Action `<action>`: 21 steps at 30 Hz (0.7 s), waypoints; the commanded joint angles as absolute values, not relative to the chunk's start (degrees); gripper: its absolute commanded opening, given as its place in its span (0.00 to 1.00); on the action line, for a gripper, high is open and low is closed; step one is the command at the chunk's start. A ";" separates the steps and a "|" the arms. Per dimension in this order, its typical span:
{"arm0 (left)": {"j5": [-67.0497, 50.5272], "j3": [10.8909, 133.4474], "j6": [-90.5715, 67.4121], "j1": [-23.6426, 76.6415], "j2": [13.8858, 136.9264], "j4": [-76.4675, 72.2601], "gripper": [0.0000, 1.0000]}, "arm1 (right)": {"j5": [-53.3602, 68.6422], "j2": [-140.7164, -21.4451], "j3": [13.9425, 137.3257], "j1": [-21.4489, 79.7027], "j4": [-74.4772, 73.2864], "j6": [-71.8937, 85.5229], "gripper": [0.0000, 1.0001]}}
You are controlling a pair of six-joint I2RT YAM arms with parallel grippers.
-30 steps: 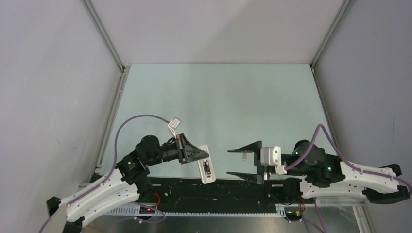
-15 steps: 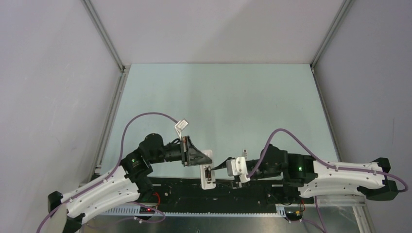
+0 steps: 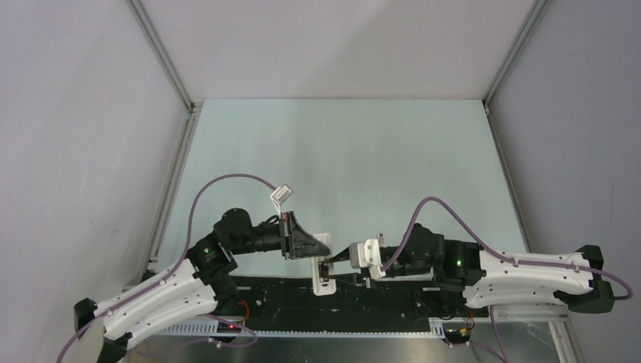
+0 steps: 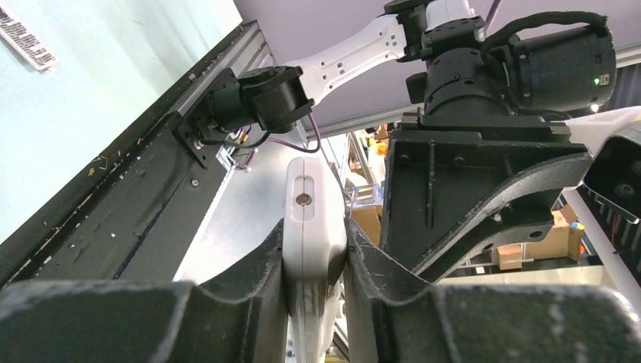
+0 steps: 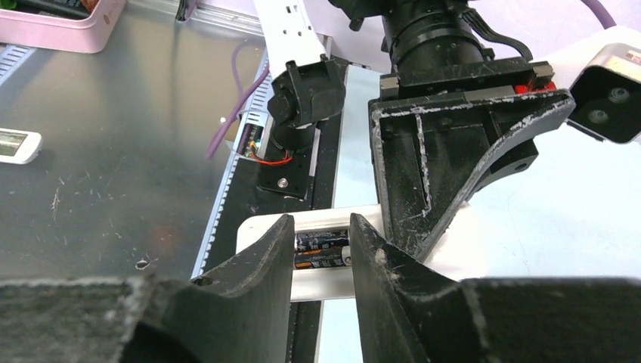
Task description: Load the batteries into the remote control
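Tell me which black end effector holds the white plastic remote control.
The left end effector, clamped on the white plastic remote control; the right end effector only reaches toward the dark cylindrical batteries.

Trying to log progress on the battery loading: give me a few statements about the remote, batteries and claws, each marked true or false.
1. The left claw clamps the white rectangular plastic remote control between its fingers. True.
2. The remote lies flat on the table with nothing holding it. False: the left claw holds it aloft.
3. Dark cylindrical batteries show in the remote's open compartment, seen between the right claw's fingers. True.
4. The right claw hangs wide open, far from the remote. False: its fingers are narrowed and sit right at the battery compartment.
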State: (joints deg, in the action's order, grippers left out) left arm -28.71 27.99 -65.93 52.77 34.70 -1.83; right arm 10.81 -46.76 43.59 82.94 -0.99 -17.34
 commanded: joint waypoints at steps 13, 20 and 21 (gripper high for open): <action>-31.00 29.72 -66.50 53.39 33.48 -8.00 0.00 | 10.65 -44.78 41.39 79.77 3.17 -15.02 0.34; -30.79 29.47 -66.71 53.44 33.71 -8.59 0.00 | 11.98 -44.52 40.97 78.99 3.15 -14.36 0.30; -30.83 29.50 -66.75 53.48 33.73 -8.60 0.00 | 12.25 -44.55 40.96 78.90 3.16 -14.27 0.30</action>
State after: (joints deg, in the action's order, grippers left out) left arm -29.21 27.99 -66.08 52.95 34.02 -4.93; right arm 11.03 -45.25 41.12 79.37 1.63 -15.25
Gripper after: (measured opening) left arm 0.306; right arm 0.305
